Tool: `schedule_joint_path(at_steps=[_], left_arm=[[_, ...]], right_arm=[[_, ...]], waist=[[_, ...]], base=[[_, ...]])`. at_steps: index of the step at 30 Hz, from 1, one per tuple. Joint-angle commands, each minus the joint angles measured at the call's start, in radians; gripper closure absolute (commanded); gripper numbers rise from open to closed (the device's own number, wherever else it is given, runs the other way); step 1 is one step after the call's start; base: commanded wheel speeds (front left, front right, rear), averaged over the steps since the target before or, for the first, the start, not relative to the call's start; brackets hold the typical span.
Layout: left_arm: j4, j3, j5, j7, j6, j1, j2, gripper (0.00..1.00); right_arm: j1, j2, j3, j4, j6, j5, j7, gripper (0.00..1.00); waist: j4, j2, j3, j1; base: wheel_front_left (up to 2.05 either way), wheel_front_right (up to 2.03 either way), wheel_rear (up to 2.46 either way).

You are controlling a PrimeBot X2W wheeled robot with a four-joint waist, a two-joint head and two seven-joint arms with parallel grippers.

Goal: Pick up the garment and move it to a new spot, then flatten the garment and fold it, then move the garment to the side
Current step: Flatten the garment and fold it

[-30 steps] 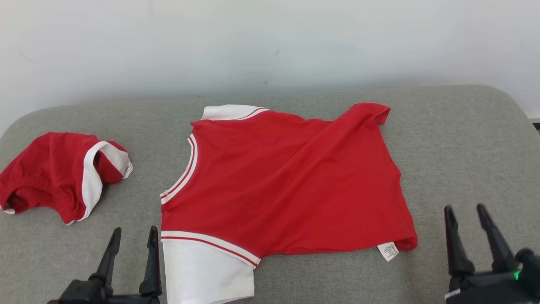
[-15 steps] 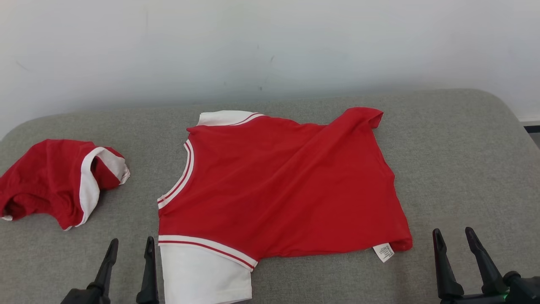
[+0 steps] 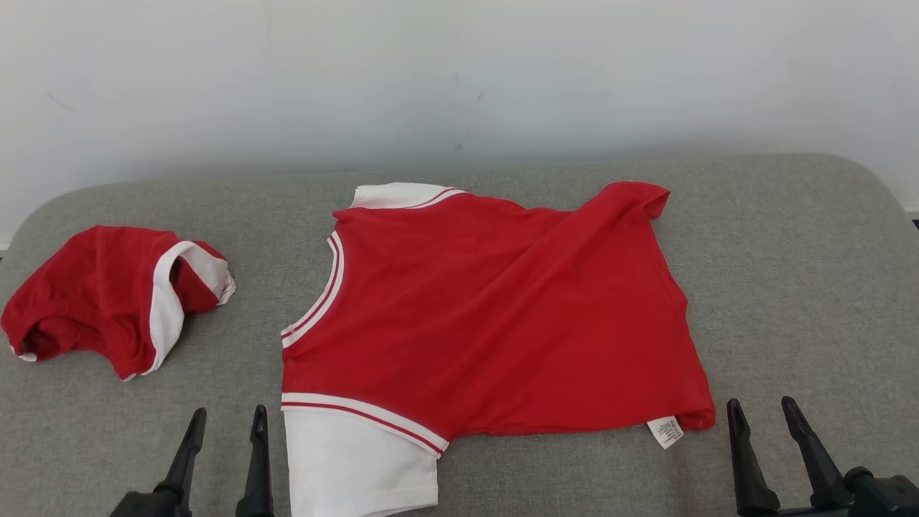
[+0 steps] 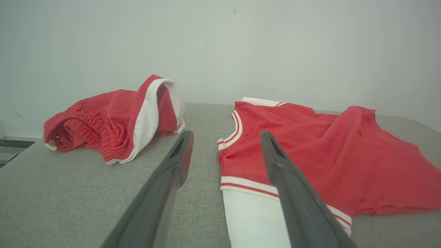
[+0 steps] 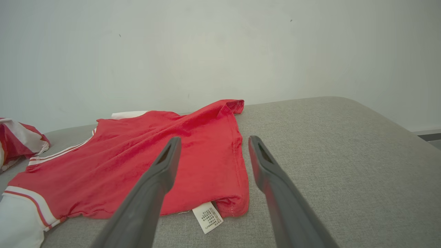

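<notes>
The garment point(image 3: 488, 316) is a red shirt with white sleeves and a white label, spread mostly flat on the grey cushion point(image 3: 790, 287), its collar to the left. My left gripper point(image 3: 230, 413) stands open just left of the near white sleeve, holding nothing. In the left wrist view the left gripper point(image 4: 225, 134) points over the collar side of the garment point(image 4: 327, 155). My right gripper point(image 3: 760, 403) is open and empty, just right of the labelled hem corner. From the right wrist, the right gripper point(image 5: 214, 139) looks along the hem of the garment point(image 5: 155, 155).
Crumpled red shorts with a white stripe point(image 3: 100, 294) lie at the cushion's left end, also in the left wrist view as shorts point(image 4: 113, 117). A pale wall point(image 3: 459, 72) rises right behind the cushion. Bare grey cushion stretches to the right of the shirt.
Both grippers have drawn back toward the bottom edge of the head view, the right one farther. The camera has shifted a little. The shirt and shorts lie as before.
</notes>
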State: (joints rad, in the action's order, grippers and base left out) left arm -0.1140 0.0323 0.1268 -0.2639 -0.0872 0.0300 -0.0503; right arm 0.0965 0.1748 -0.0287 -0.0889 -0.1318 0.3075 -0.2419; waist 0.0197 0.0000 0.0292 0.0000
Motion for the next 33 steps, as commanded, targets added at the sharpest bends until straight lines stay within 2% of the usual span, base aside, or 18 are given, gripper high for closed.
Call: schedule_joint_path(at_steps=[1, 12, 18, 22, 29, 33], left_arm=[[0.0, 0.004, -0.001, -0.001, 0.003, 0.002, 0.0, 0.0], [-0.005, 0.002, 0.003, -0.001, 0.005, 0.005, 0.0, 0.0], [-0.053, -0.026, 0.022, -0.001, 0.001, 0.005, 0.0, 0.0], [-0.111, -0.051, 0.037, -0.001, 0.008, 0.007, -0.001, 0.0], [-0.249, -0.09, 0.069, -0.001, -0.008, -0.021, -0.001, 0.0], [-0.281, -0.103, 0.086, -0.001, -0.011, -0.032, 0.0, 0.0]], right_arm=[[-0.008, -0.002, -0.001, -0.002, 0.002, -0.003, -0.001, 0.0], [-0.016, -0.004, -0.01, -0.013, 0.002, 0.002, -0.003, 0.0], [-0.04, 0.005, 0.007, -0.062, 0.002, 0.007, -0.001, 0.0], [-0.063, 0.018, 0.016, -0.128, 0.002, 0.011, -0.003, 0.0], [-0.124, 0.021, 0.012, -0.287, 0.002, 0.028, -0.013, 0.0], [-0.16, 0.026, -0.004, -0.358, 0.002, 0.041, -0.016, 0.0]], waist=[[0.001, 0.0, 0.0, 0.0], [0.0, 0.0, 0.008, 0.0], [0.008, 0.0, 0.03, 0.0], [0.015, 0.0, 0.05, 0.0], [0.022, 0.0, 0.083, 0.0], [0.024, 0.0, 0.095, 0.0]], base=[[0.0, 0.0, 0.0], [0.0, 0.0, 0.0], [0.0, 0.0, 0.0], [0.0, 0.0, 0.0], [0.0, 0.0, 0.0], [0.0, 0.0, 0.0]])
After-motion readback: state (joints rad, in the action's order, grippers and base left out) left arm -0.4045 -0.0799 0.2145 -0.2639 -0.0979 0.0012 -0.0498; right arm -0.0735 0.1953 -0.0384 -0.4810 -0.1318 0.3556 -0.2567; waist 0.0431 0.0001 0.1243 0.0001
